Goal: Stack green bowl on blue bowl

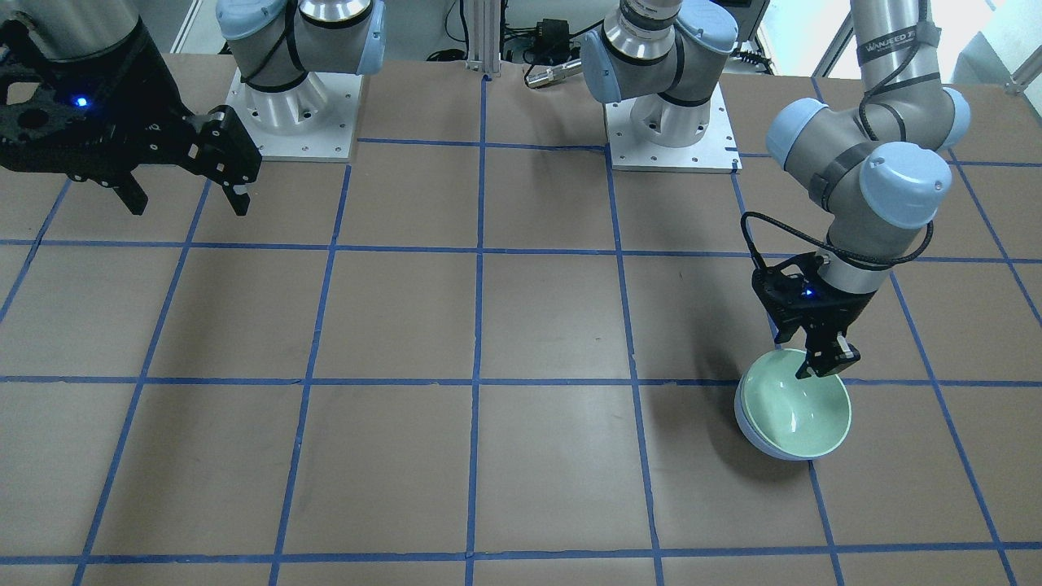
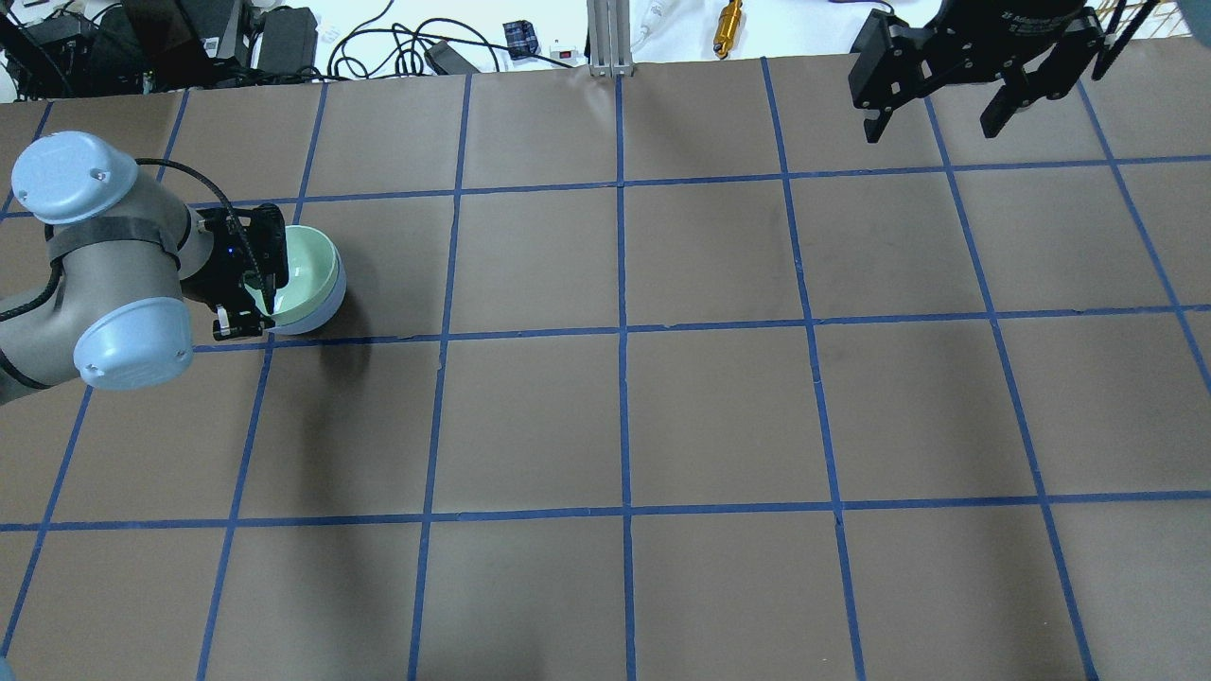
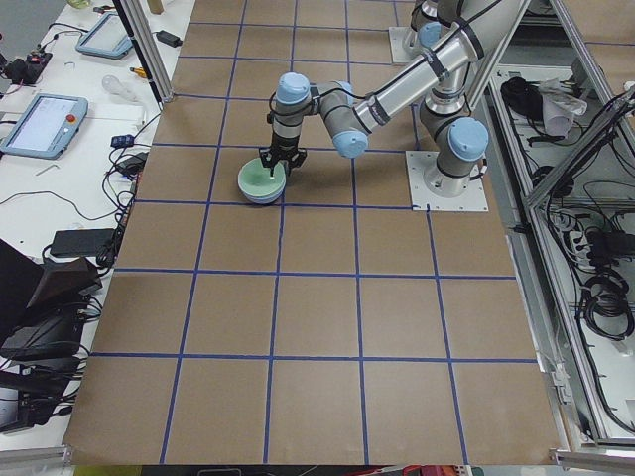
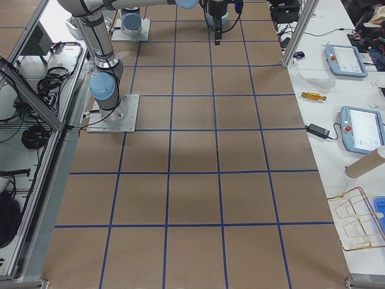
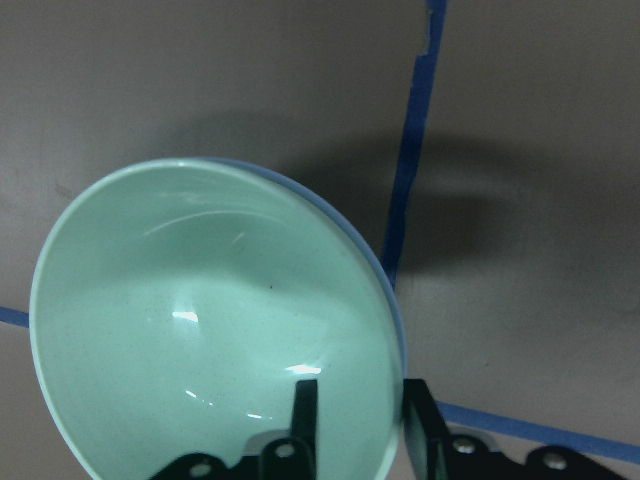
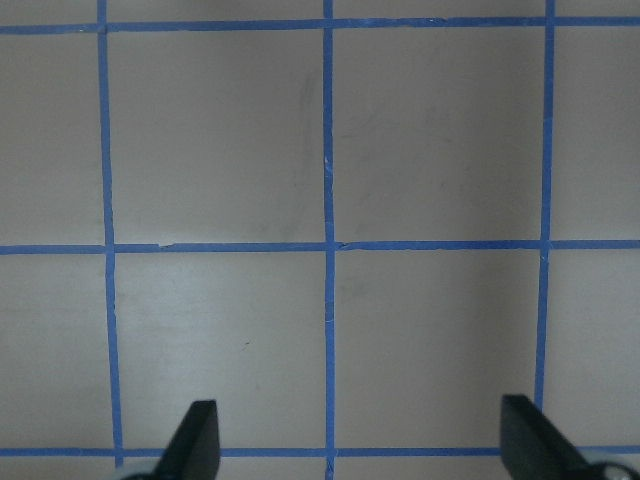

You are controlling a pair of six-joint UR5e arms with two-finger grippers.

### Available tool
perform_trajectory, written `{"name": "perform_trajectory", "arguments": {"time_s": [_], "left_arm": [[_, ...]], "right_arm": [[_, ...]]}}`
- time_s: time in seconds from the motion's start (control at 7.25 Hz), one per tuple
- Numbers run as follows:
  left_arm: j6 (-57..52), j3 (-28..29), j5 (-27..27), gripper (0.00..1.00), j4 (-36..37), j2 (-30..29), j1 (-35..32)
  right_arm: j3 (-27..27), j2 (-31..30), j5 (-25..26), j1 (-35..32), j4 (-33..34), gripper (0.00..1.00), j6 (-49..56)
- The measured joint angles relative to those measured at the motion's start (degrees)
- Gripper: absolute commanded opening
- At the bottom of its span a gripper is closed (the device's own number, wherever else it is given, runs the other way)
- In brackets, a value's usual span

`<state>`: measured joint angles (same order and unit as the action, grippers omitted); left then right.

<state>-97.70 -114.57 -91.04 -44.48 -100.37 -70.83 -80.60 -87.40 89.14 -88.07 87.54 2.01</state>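
Note:
The green bowl (image 1: 802,407) sits nested inside the blue bowl (image 1: 745,423), whose rim shows as a thin edge around it; both also show in the overhead view, the green bowl (image 2: 307,270) and the blue bowl (image 2: 326,307). My left gripper (image 1: 826,362) stands over the bowls' rim on the robot's side. Both fingers are above the bowls, clear of the rim. The jaws are a little apart. My right gripper (image 2: 932,118) is open and empty, high over the far side of the table.
Brown table (image 2: 624,416) with a blue tape grid. The arm bases (image 1: 297,114) stand on plates at the robot's side. Cables and tools (image 2: 728,24) lie beyond the far edge. Nothing else is on the table.

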Motion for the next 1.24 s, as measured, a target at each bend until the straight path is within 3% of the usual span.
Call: {"name": "perform_trajectory", "arguments": {"time_s": [0.14,0.55,0.83,1.24], "left_arm": [[1.5,3.1,0.0,1.0,-5.6,1.6,-0.1],[16.8,19.1,0.3,1.0,-33.7,6.8,-2.1],[33.1,24.0,0.1,1.0,-40.6,10.1,-6.8],[70.3,24.8,0.1,1.0,-42.3,11.2,-15.1]], "right_arm": [[0.0,0.0,0.0,0.0,0.0,1.0,0.0],[0.0,0.0,0.0,0.0,0.0,1.0,0.0],[0.0,0.0,0.0,0.0,0.0,1.0,0.0],[0.0,0.0,0.0,0.0,0.0,1.0,-0.1]]}}
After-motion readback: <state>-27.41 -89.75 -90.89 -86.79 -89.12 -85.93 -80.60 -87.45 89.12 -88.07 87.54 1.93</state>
